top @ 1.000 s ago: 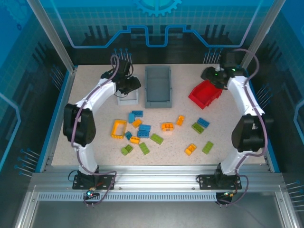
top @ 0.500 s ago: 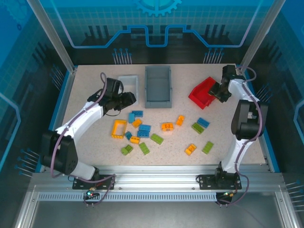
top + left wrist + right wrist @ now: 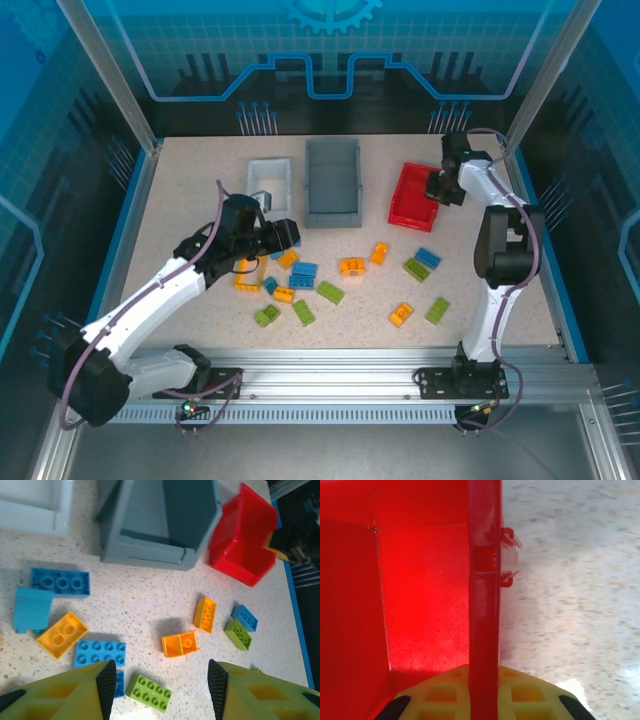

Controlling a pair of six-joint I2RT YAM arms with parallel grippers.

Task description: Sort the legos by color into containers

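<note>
1. Take the grey open-topped plastic bin as your landmark. It stands upright on the speckled tabletop.
2. The white translucent plastic bin sits just beside the grey bin on its left. The red plastic bin sits to the grey bin's right, with a gap between them.
3. Your right pincer is clamped on the red bin, on the wall facing away from the grey bin. In the right wrist view that wall runs straight between the yellow fingers.
4. Your left pincer hovers to the near left of the grey bin. Its jaws stand moderately apart and hold nothing. A lime green studded brick lies on the tabletop below the gap.
5. The small studded plastic legos, in blue, lime green and orange, lie scattered on the tabletop on the near side of the grey bin.
6. The yellow open-frame piece lies to the near left of the grey bin, partly under your left arm.
</note>
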